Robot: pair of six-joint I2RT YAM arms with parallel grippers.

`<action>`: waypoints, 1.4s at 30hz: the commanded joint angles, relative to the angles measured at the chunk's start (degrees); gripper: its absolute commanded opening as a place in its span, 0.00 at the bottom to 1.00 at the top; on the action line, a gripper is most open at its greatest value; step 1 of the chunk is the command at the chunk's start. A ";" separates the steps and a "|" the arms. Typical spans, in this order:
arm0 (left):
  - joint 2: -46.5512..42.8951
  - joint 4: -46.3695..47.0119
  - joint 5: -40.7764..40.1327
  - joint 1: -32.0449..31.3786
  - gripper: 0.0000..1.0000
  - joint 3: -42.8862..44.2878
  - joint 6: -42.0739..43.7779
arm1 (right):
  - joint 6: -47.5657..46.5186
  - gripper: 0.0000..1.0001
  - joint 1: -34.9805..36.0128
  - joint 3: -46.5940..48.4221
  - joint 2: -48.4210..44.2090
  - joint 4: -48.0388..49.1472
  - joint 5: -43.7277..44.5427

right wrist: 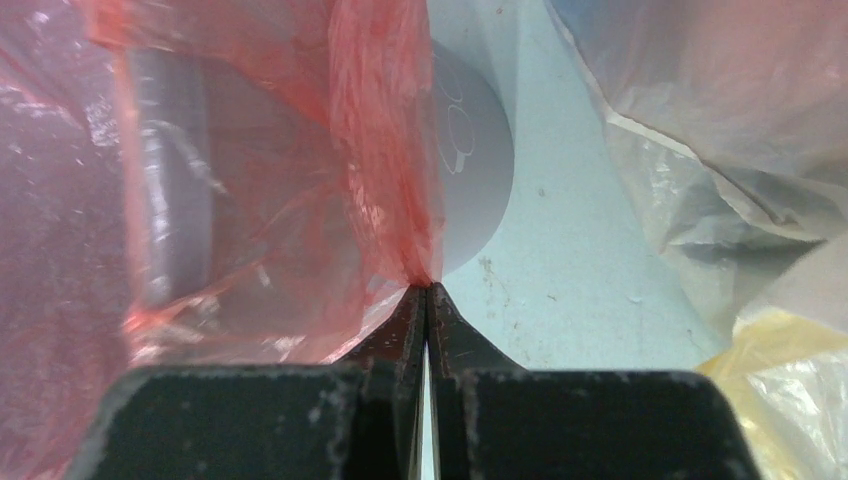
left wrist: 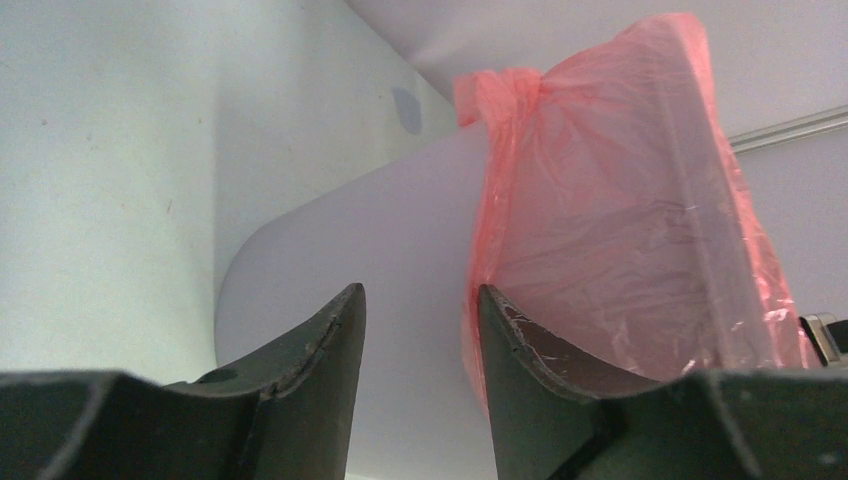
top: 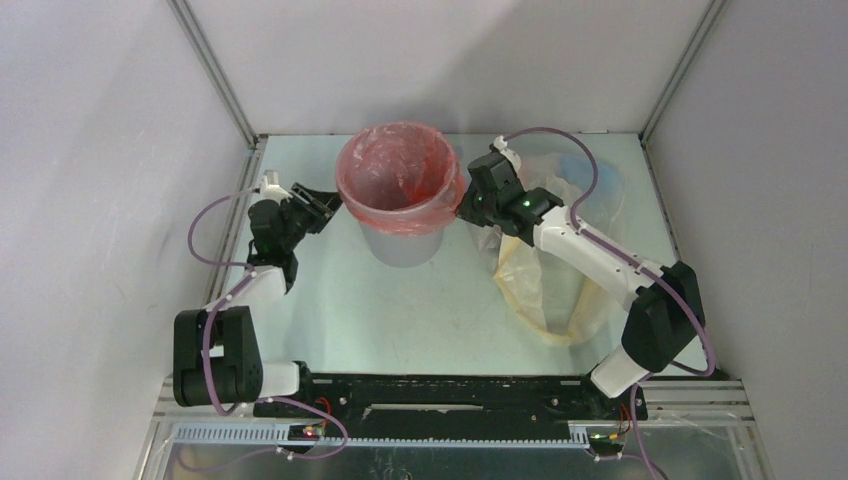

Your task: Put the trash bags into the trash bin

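The right fingers (right wrist: 408, 325) are pinching the crinkly red-pink plastic bag (top: 398, 170) lining the round grey bin (top: 402, 246) at the table's (top: 400, 320) far edge. The left fingers (left wrist: 330, 345) are hovering half-open, empty, beside it.

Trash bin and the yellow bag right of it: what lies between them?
In the top view, the right gripper, shut on the red bag, sits between trash bin and yellow bag; nearer the arms, only bare table.

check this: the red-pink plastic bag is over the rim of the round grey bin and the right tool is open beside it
Not open: the right wrist view shows the right tool shut on the edge of the red-pink plastic bag. The bag does cover the rim of the round grey bin.
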 commanded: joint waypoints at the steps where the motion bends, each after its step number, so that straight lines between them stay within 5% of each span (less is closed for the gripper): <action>1: 1.26 2.29 1.24 -0.54 0.49 2.67 2.04 | -4.33 0.02 -1.36 -3.92 2.94 10.13 -7.17; 16: 4.72 1.22 -1.86 0.38 0.35 1.51 4.66 | -10.06 0.55 -3.23 -22.63 -1.95 34.67 -12.44; 28: 5.54 3.68 -2.37 1.23 0.34 -3.02 5.35 | -15.23 0.63 -3.21 -31.98 -9.40 49.31 -19.83; 42: -2.16 5.89 -2.28 4.03 0.48 -6.07 3.28 | -12.20 0.74 -3.87 -32.62 0.02 54.76 -25.12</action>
